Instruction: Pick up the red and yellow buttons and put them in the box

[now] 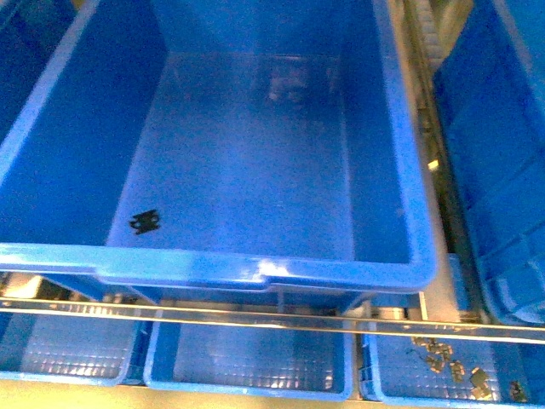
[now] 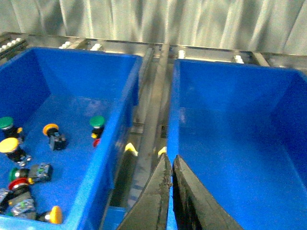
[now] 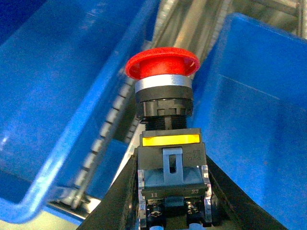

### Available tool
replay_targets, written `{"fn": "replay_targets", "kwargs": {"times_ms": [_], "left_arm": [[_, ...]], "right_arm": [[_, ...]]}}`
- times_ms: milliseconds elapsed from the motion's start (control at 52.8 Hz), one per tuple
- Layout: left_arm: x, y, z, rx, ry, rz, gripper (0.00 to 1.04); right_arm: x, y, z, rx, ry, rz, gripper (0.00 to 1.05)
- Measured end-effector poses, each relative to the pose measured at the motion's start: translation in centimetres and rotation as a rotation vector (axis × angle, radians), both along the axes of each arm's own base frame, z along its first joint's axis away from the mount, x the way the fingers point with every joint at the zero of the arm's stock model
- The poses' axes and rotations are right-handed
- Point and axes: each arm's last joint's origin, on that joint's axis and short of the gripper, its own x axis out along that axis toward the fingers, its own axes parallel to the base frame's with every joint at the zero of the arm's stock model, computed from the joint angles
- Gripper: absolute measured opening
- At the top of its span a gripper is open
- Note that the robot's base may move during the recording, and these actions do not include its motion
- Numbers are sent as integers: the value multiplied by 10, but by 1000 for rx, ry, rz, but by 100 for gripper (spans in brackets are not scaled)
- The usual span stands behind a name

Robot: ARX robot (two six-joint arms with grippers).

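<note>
In the right wrist view my right gripper (image 3: 171, 167) is shut on the red button (image 3: 162, 64), clamping its black-and-yellow block body with the red cap pointing away from the wrist. The button hangs over a metal rail between two blue crates. My left gripper (image 2: 170, 162) is shut with nothing in it, above the rim between two crates. The crate beside it holds a yellow button (image 2: 8, 145) and another red-capped one (image 2: 18, 184). The box (image 1: 255, 273) fills the front view, and neither arm shows there.
Green-capped (image 2: 97, 121) and orange-capped (image 2: 50, 129) buttons lie among the others in that crate. A small black part (image 1: 145, 222) lies on the box floor. Shallow blue trays sit below the box; the right one (image 1: 383, 388) holds small metal pieces. Another blue crate (image 1: 502, 170) stands right.
</note>
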Motion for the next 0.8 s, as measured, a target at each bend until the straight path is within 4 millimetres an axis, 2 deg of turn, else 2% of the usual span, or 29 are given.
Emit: {"fn": "replay_targets", "kwargs": {"times_ms": [663,796], "left_arm": [[-14,0,0,0,-3,-4,3],[-24,0,-4,1,21,-5,3]], "right_arm": [[1,15,0,30,5,15,26],[-1,17,0,38,5,28,26]]}}
